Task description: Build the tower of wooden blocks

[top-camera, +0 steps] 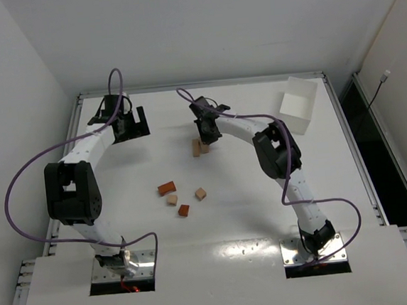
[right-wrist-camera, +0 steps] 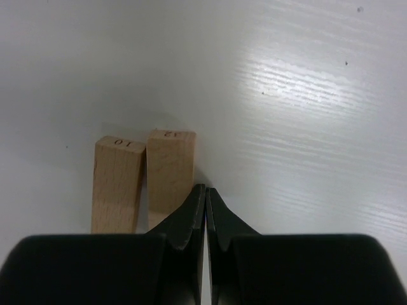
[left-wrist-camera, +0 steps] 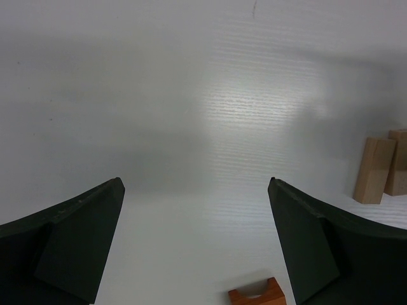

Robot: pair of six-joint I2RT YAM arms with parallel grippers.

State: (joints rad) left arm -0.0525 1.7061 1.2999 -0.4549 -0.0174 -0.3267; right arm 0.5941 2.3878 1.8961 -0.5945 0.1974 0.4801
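Standing on end side by side near the middle of the white table (top-camera: 258,212), two pale tan wooden bars (top-camera: 199,147) make up all of the wood block tower so far, with nothing stacked on them. In the right wrist view the left bar (right-wrist-camera: 117,184) and the right bar (right-wrist-camera: 170,170) touch along their long sides, and each carries a small printed number on its top end. The right gripper (right-wrist-camera: 205,192) has its jaws pressed fully together with nothing between them. Its tips sit against the near right corner of the right bar.

Nearer the arm bases and to the left lie four loose wooden pieces close together. They are a reddish-brown short bar (top-camera: 167,188), a pale tan cube (top-camera: 172,199) just near of it, a reddish-brown cube (top-camera: 184,210) nearest the bases, and another pale tan cube (top-camera: 201,193) to their right.

The left gripper (top-camera: 136,123) hangs over bare table at the far left, well apart from the bars, its jaws spread wide and holding nothing. Its wrist view shows both dark fingers (left-wrist-camera: 76,235) splayed apart, the pale bars at the right edge, and a reddish-orange block (left-wrist-camera: 254,297) at the bottom edge.

A white rectangular open-topped box (top-camera: 299,105) stands at the far right of the table. Through its open top only white inner walls show. Every wooden piece lies on the table outside it.
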